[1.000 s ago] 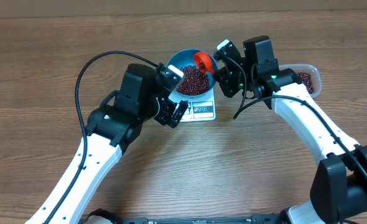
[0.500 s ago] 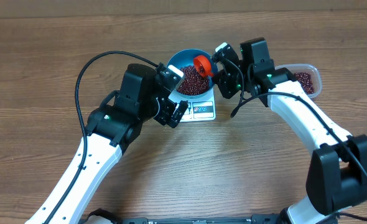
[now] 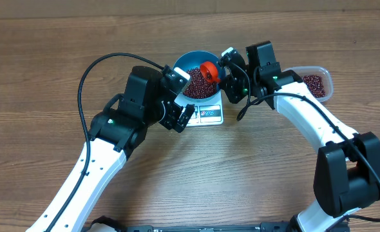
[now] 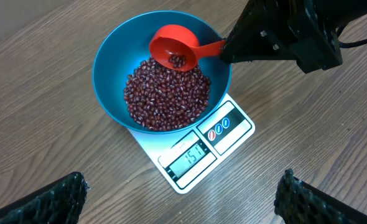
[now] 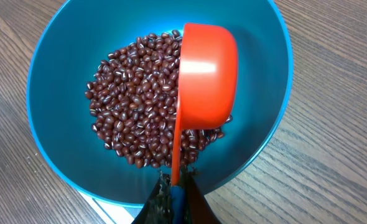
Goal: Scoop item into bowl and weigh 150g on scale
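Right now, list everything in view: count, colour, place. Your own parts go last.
beans: many, dark red, heaped in the bowl; a few in the scoop, more in the tub
bowl: one, blue, on the scale
scale: one, white, mid-table under the bowl, display facing the robot
scoop: one, red-orange, tilted over the bowl
tub: one, clear, right of the bowl, behind the right arm
table: one, brown wood, under everything
left hand: one, black, open, beside the scale, holding nothing
right hand: one, black, shut on the scoop's handle
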`<state>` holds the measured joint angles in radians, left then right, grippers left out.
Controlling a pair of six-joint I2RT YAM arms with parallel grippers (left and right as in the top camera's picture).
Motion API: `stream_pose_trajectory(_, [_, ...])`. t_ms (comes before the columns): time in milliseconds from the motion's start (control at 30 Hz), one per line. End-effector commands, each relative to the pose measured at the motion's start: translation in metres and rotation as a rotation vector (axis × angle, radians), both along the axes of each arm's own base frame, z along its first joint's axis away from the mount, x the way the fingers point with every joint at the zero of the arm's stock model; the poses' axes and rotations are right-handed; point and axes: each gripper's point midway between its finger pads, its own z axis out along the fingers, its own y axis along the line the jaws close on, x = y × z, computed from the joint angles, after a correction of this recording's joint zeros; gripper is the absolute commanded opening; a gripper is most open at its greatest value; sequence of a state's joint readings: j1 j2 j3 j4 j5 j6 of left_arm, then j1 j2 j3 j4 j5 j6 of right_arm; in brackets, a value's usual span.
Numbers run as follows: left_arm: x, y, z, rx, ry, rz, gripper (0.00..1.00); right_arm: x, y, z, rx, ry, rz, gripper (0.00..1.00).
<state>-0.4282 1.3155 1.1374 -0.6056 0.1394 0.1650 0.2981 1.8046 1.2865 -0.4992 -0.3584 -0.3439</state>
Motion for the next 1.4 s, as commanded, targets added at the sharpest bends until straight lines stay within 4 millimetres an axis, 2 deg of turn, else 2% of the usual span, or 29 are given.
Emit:
stream_pose_trajectory(0, [-0.003,0.0,0.007,-0.006,-0.021,-0.021,1.0,0.005,0.007,0.011,0.011,-0.027,0.008,0.03])
stream_pose_trajectory(233, [-0.003,0.0,0.007,-0.006,-0.021,-0.021,1.0,0.001,0.015,0.0,-0.002,-0.008,0.026,0.04])
stream_pose_trajectory(700, [-0.003,0.0,0.007,-0.006,-0.021,-0.021,1.0,0.005,0.005,-0.014,-0.069,-0.002,-0.007,0.04])
stream_pose_trajectory(1367, [-0.003,0.0,0.007,-0.006,-0.021,-0.021,1.0,0.001,0.011,-0.012,-0.035,0.01,0.014,0.04])
